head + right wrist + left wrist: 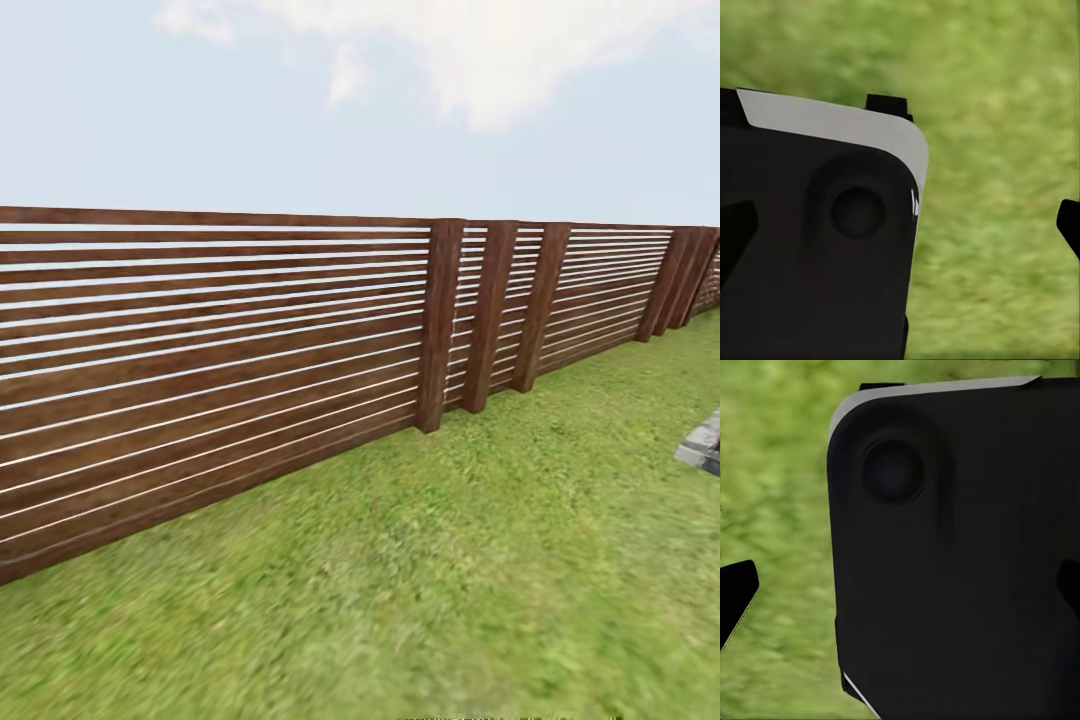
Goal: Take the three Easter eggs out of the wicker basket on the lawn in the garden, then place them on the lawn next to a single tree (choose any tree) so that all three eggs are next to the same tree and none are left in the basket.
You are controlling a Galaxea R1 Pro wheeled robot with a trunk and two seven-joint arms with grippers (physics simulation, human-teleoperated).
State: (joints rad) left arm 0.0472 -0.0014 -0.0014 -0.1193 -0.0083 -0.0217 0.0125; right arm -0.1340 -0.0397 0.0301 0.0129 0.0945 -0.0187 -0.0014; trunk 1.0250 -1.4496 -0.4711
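The robot's black body (pixel 960 570) sits between each wide-open, empty tool (pixel 900 229) and the lawn (pixel 480 560) by the fence (pixel 200 370)

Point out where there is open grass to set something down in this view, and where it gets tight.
The lawn lies open from the foot of the slatted fence across to the picture's near edge and right side. It tightens only at the grey paving stones on the right edge, and along the fence base and posts.
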